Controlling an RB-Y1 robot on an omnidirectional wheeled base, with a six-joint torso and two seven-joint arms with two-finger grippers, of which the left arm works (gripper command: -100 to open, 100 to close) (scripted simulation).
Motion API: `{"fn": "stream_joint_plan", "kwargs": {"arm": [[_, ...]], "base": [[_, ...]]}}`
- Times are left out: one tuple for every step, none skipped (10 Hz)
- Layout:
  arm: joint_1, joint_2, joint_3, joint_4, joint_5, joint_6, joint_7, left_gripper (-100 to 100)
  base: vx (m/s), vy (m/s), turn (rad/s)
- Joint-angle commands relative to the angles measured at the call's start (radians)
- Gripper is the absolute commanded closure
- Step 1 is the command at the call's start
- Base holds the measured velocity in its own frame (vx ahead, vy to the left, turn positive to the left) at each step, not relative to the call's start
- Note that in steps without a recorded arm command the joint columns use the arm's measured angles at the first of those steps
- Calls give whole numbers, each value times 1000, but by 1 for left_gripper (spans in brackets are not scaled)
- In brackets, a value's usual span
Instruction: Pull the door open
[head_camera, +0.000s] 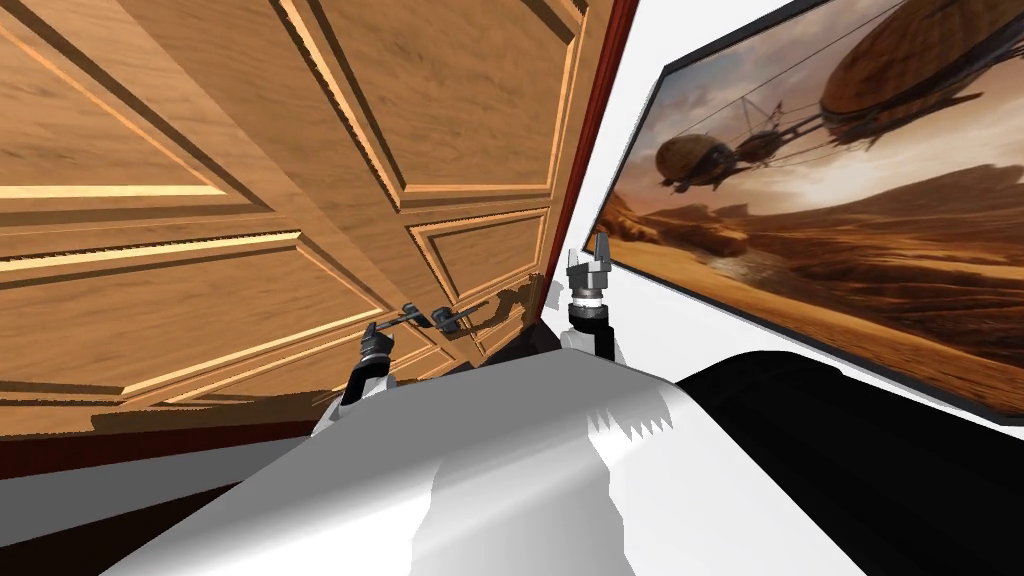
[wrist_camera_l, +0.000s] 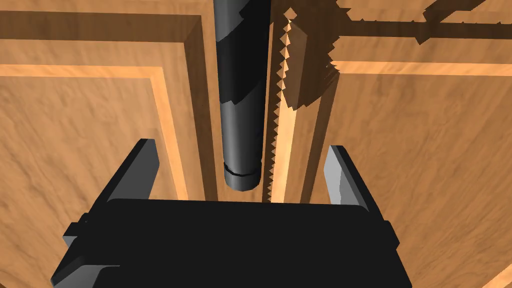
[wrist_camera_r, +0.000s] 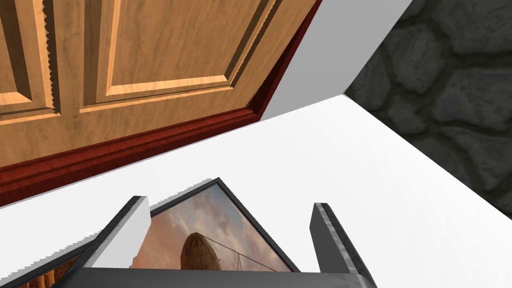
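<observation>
1. Head view: a panelled wooden door (head_camera: 200, 150) takes up the left and top and sits in a dark red frame (head_camera: 601, 90). To the right, a white wall (head_camera: 620, 130) carries a large framed picture (head_camera: 850, 200) of airships over a desert. The dark handle (head_camera: 445, 318) is low on the door, near its edge away from the frame. The left gripper (head_camera: 398, 325) reaches from its bent forearm up to the free end of the handle. The right gripper (head_camera: 597, 240) stands raised beside the frame with its fingers pointing up, and it holds nothing.

2. Left wrist view: wood panels and mouldings of the door (wrist_camera_l: 75, 150) lie straight ahead. The left gripper (wrist_camera_l: 241, 146) is spread wide. The round bar of the handle (wrist_camera_l: 240, 100) runs between its fingers, with its end close to the gripper's body. There is a clear gap to each finger, so the handle is straddled but not clamped.

3. Right wrist view: the right gripper (wrist_camera_r: 227, 207) is also spread wide and holds nothing. Beyond it are a corner of the picture (wrist_camera_r: 200, 230), the white wall (wrist_camera_r: 300, 160), the red frame (wrist_camera_r: 125, 150) and a door panel (wrist_camera_r: 175, 45).
</observation>
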Motion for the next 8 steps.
{"fn": "stream_joint_plan", "kwargs": {"arm": [[-11,-6,-13,-5,1,-3,5,-100],[-7,-3,-7,-1,0,-3,4,-100],[-7,-3,-7,-1,0,-3,4,100],[-7,-3,-7,-1,0,-3,4,100],[-7,-3,-7,-1,0,-3,4,100],[-7,-3,-7,-1,0,-3,4,100],[-7,-3,-7,-1,0,-3,4,100],[-7,-3,-7,-1,0,-3,4,100]], "base": [[248,-79,-179],[113,-45,-28],[-22,10,52],[-50,10,-20],[-31,12,-29],[-14,7,-13],[0,0,0],[0,0,0]]}}
